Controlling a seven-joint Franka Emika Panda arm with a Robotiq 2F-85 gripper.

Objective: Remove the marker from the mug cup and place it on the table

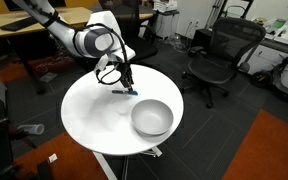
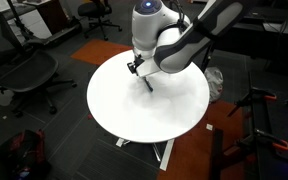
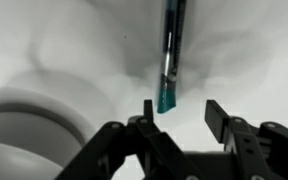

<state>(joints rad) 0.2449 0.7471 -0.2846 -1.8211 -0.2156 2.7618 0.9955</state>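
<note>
The marker (image 1: pixel 125 92), a thin dark stick with a teal end, lies on the white round table (image 1: pixel 89 115) beside my gripper (image 1: pixel 130 86). In the wrist view the marker (image 3: pixel 170 60) lies on the white top just beyond my open gripper (image 3: pixel 179 108), its teal end near the left finger but not between the fingers. The grey bowl-like mug cup stands apart nearer the table's edge and looks empty. In an exterior view the arm hides the mug cup, and my gripper (image 2: pixel 141 75) hangs low over the table (image 2: pixel 134 110).
Black office chairs (image 1: pixel 220 55) stand around the table, one also in an exterior view (image 2: pixel 24 75). A wooden desk (image 1: pixel 34 22) is behind the arm. An orange-red carpet patch (image 1: pixel 274 150) lies on the floor.
</note>
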